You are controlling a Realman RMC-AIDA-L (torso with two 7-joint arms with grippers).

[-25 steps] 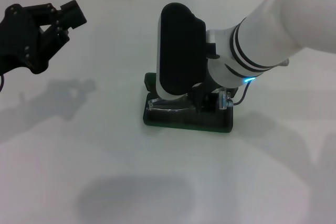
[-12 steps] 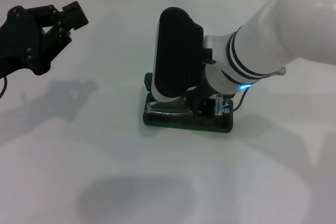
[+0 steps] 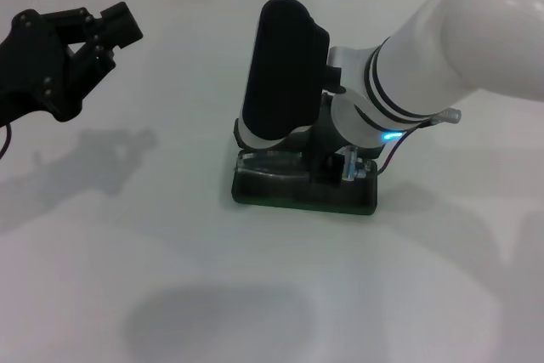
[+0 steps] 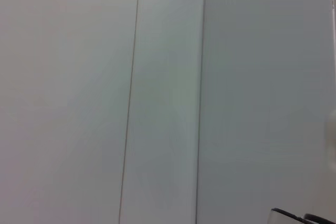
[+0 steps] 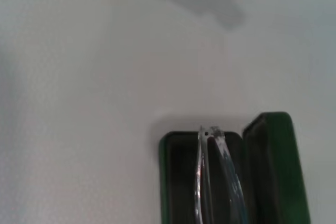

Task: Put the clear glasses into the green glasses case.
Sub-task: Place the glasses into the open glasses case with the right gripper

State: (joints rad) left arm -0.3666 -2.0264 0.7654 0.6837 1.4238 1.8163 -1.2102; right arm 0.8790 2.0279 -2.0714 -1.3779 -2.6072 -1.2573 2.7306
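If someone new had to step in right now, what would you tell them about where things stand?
Right tool: low over the open green glasses case; the arm hides its fingers.
Left tool: raised off to the left, nearly closed, holding nothing.
Clear glasses: folded, sitting in the case's tray in the right wrist view; lid up.
Done: glasses brought into the case.
Left: confirm release, withdraw the right arm.

The head view looks forward and down over the white table [image 3: 170, 252]; the right wrist view hangs close above the green glasses case [image 5: 273, 166], shared with the head view [image 3: 302, 193]; the left wrist view apparently faces only pale panels.
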